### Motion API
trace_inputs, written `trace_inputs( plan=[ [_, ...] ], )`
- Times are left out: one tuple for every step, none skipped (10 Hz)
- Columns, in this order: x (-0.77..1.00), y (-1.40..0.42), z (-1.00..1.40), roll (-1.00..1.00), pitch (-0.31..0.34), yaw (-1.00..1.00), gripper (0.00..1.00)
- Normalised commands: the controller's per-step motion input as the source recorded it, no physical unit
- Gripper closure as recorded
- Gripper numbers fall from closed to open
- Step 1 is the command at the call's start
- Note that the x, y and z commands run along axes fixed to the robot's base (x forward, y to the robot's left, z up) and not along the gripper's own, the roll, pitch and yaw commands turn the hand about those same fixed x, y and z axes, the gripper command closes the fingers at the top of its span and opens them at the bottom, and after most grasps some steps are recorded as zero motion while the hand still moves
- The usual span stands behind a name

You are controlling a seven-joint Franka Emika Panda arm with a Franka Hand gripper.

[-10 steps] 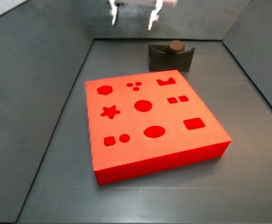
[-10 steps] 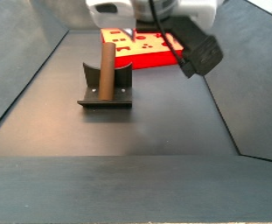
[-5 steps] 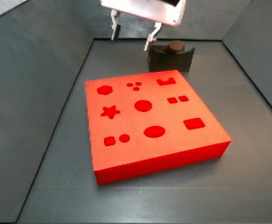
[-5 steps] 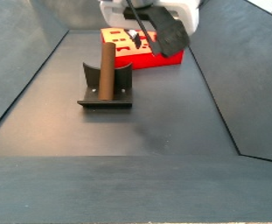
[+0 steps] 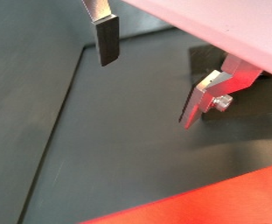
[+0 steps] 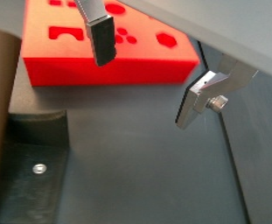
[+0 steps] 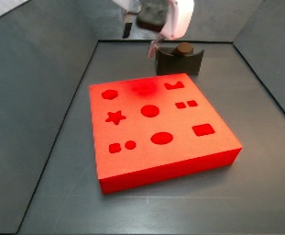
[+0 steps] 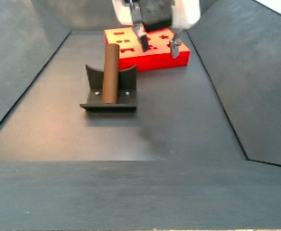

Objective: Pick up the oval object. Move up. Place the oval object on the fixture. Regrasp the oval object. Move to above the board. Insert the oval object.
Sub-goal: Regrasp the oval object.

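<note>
The oval object (image 8: 108, 70), a slim brown peg, stands nearly upright on the fixture (image 8: 107, 101), free of the gripper. In a side view its top (image 7: 179, 46) shows above the dark fixture (image 7: 179, 62). The red board (image 7: 157, 128) with darker cut-outs lies in front of the fixture and also shows in another side view (image 8: 154, 56). The gripper (image 7: 145, 39) is open and empty, in the air over the board's far edge beside the fixture (image 8: 157, 47). In both wrist views only floor and board show between its fingers (image 5: 146, 92) (image 6: 142, 92).
Dark sloping walls enclose the grey floor (image 7: 59, 197). In a wrist view the fixture's base plate (image 6: 33, 175) with a screw lies to one side of the fingers, and the board (image 6: 103, 57) lies beyond them.
The gripper has turned and moved away from the fixture side toward the board's far edge, still open. The peg stays on the fixture.
</note>
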Motion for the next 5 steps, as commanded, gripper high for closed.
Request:
trace_inputs(
  plan=[
    [-0.05, -0.01, 0.0, 1.0, -0.259, -0.99, 0.0],
    [-0.04, -0.01, 0.0, 1.0, -0.253, -0.99, 0.0],
    [-0.05, -0.01, 0.0, 0.99, -0.235, -1.0, 0.0],
    [-0.05, -0.01, -0.01, 0.97, -0.209, -1.0, 0.0],
    [-0.05, -0.01, 0.0, 0.96, -0.172, -1.0, 0.0]
  ],
)
